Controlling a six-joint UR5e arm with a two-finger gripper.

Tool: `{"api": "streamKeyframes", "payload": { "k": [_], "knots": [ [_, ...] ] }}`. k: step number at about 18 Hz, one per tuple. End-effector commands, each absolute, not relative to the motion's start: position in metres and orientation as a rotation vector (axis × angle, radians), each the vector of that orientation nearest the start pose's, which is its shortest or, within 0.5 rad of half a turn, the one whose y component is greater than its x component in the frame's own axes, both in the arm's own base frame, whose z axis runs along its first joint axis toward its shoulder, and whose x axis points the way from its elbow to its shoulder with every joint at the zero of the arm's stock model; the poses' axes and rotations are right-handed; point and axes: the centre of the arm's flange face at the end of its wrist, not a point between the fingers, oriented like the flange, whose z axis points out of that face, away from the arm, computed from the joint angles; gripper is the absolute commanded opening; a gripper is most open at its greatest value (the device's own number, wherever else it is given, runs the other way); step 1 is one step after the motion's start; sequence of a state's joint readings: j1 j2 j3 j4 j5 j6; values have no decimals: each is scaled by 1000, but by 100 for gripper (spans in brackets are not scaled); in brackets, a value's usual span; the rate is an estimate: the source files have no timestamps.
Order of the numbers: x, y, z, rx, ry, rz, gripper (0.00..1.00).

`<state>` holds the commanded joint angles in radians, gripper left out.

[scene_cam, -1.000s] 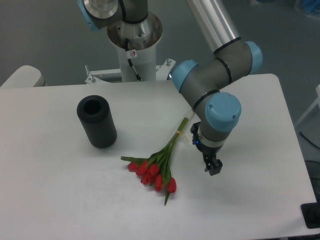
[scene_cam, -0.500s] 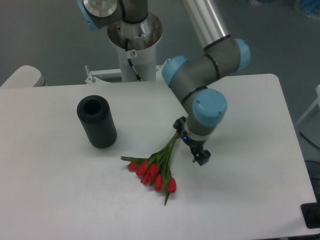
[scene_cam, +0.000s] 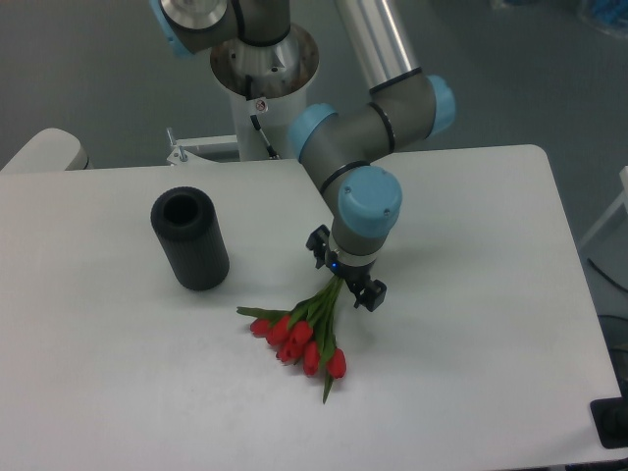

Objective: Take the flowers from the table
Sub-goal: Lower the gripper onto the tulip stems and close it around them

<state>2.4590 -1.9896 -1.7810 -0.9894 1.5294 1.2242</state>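
White and broad, the table (scene_cam: 491,324) carries the flowers (scene_cam: 299,339) near its middle: red buds fan toward seven o'clock, while green stems run up toward one o'clock and vanish under the wrist. At ten o'clock from the bunch, well apart, stands a black cylinder (scene_cam: 189,238), upright with its mouth open to the ceiling.

The gripper (scene_cam: 346,278) hangs directly over the stems, its two fingers spread to either side of them, one at ten o'clock and one at four o'clock; the jaws stand open and hold nothing. Whether the fingertips touch the tabletop cannot be told from this view.

The step in hand looks like the final descent and close. To do it well, the fingers should straddle the stems across their line, not along it, and go low enough to gather the whole bundle before closing. Thin stems may slip or splay, so closing near the tie, away from the buds, seems wisest.
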Motion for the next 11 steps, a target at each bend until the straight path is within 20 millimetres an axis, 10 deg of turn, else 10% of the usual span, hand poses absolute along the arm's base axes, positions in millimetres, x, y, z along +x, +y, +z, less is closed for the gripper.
{"api": "streamKeyframes", "payload": {
  "k": [11],
  "knots": [
    [-367, 478, 198, -3101, 478, -97, 90]
  ]
}}
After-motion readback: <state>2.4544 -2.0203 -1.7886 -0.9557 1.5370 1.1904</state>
